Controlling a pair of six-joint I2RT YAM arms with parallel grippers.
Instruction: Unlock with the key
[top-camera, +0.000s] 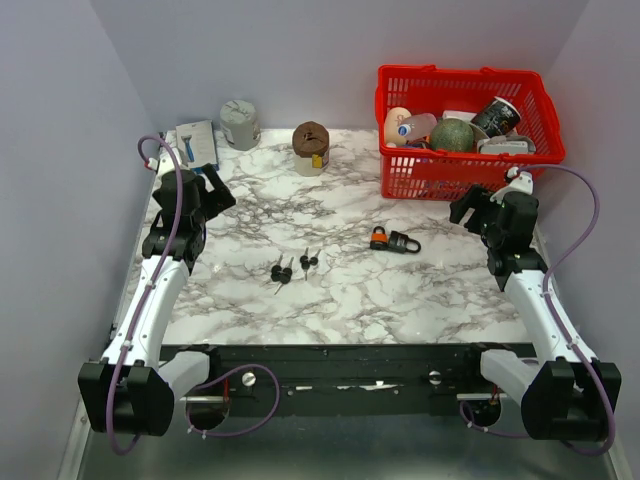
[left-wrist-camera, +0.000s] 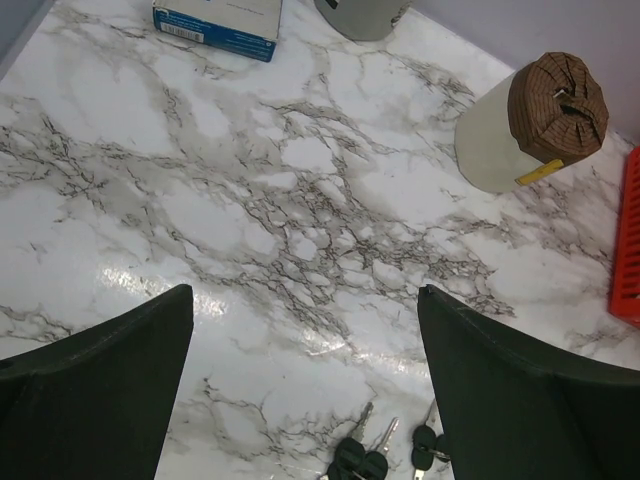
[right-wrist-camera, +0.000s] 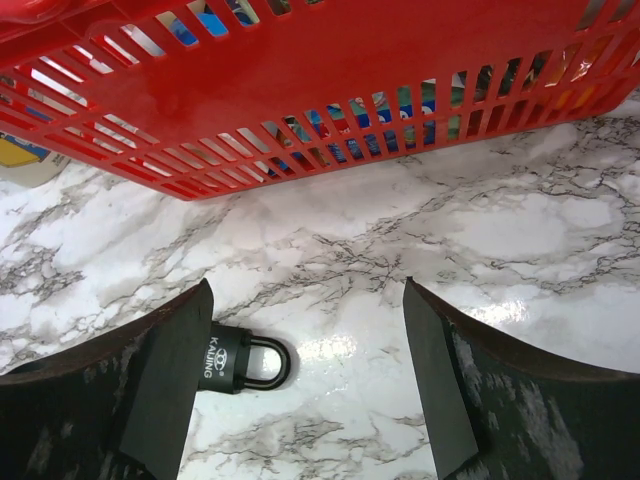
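Padlock (top-camera: 402, 242): lies flat on the marble table (top-camera: 400, 300), roughly mid-table. The body is black with pale lettering and the shackle is closed. In the right wrist view the padlock (right-wrist-camera: 232, 360) is partly hidden behind the left finger. An orange-toned piece touches its left end in the top view; I cannot tell whether that is a second lock.

Keys: two small black-headed bunches lie on the tabletop left of the padlock and slightly nearer the arm bases. The closer bunch (top-camera: 309, 261) and the farther bunch (top-camera: 282, 271) lie just beside each other, well apart from the padlock. Both show at the bottom edge of the left wrist view (left-wrist-camera: 362, 460) (left-wrist-camera: 427, 446).

Right gripper (top-camera: 468, 205) (right-wrist-camera: 305, 395): right of the padlock, near it but not touching. Fingers are spread wide, nothing between them.

Left gripper (top-camera: 222, 190) (left-wrist-camera: 305, 400): far left of the padlock, beyond the keys. Fingers are spread wide, nothing held.

Red basket (top-camera: 440, 178) (right-wrist-camera: 330, 60): behind and right of the padlock, holding assorted items.

Brown-capped white container (top-camera: 311, 147) (left-wrist-camera: 530, 125): behind and left of the padlock. Grey tin (top-camera: 240, 124) and blue-and-white box (top-camera: 196, 140) sit farther left still, at the back of the table.
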